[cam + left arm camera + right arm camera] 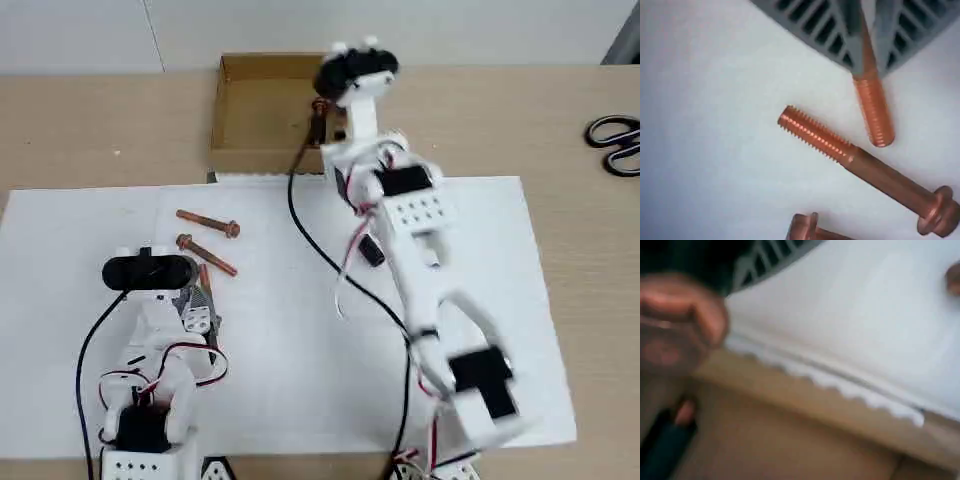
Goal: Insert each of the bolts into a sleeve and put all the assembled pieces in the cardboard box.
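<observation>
Left gripper [867,67]: grey jaws clamped on the shank of a copper-coloured threaded metal bolt [875,115], its tip low over the white paper sheet [280,340]. Two loose bolts [208,221] lie just beside it.

Right gripper [320,108] hangs over the shallow brown cardboard box [235,110]. It seems closed on a coppery piece [670,325], though that view is smeared.

Judged step: one piece being delivered at the box, the next bolt taken up.

Next: release inside the box walls. Lift the held bolt clear of its neighbours, threads left free for a sleeve.
</observation>
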Available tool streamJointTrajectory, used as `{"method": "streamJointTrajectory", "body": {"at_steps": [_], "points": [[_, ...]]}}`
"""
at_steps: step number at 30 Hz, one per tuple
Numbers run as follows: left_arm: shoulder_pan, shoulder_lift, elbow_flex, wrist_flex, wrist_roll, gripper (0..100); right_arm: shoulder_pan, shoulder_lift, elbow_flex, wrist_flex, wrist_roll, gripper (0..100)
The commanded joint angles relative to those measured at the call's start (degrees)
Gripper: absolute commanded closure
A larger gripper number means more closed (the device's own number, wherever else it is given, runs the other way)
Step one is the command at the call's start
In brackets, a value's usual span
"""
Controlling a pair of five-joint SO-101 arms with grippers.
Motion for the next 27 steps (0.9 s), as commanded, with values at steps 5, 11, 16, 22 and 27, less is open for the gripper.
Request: {"method": "streamJointTrajectory", "body": {"at_steps": [5, 11, 16, 22, 27], "points": [[0.09, -0.44, -0.57, -1.14, -0.35, 99, -0.31, 20.70, -32.09, -2.33, 0.70, 99.5], [0.18, -0.35, -0.57, -1.14, -0.35, 99, -0.48, 34.59, -53.54, -2.51, 0.62, 99.5], [0.18, -0.35, -0.57, -1.14, -0.35, 99, -0.57, 47.43, -65.67, -6.29, 0.62, 99.5], [0.18, -0.35, -0.57, -1.14, -0.35, 99, -0.84, 59.47, -76.22, -8.13, 0.88, 98.8], [0.18, -0.35, -0.57, -1.14, -0.35, 99, -1.89, 64.75, -80.44, -1.71, 0.97, 81.6]]}}
